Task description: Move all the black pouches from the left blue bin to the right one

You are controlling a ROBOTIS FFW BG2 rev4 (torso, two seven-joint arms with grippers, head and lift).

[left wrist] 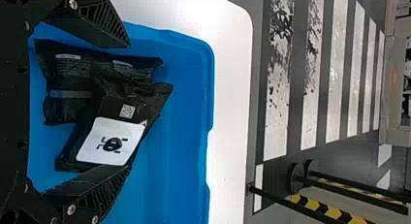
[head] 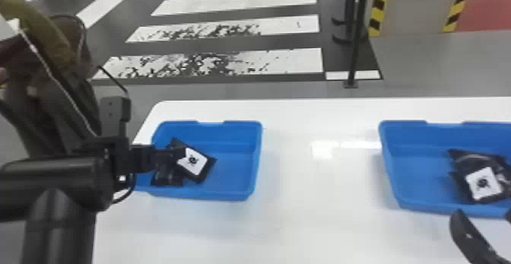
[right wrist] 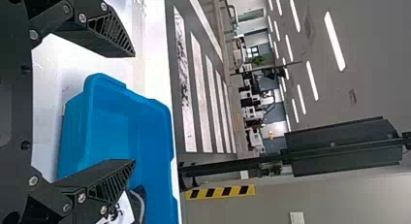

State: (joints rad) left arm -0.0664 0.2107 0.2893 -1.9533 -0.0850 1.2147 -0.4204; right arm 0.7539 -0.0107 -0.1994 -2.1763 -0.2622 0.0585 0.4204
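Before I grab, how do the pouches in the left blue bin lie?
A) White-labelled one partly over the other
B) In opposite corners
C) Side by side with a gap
A: in the left wrist view, the white-labelled pouch overlaps part of the other pouch.

On the tabletop (head: 304, 229), the left bin (head: 239, 141) holds one pouch (head: 207, 166) partly over another pouch (head: 165, 179), the right bin (head: 418, 168), well apart, holds at least one pouch (head: 483, 185), and a post (head: 355, 54) stands behind
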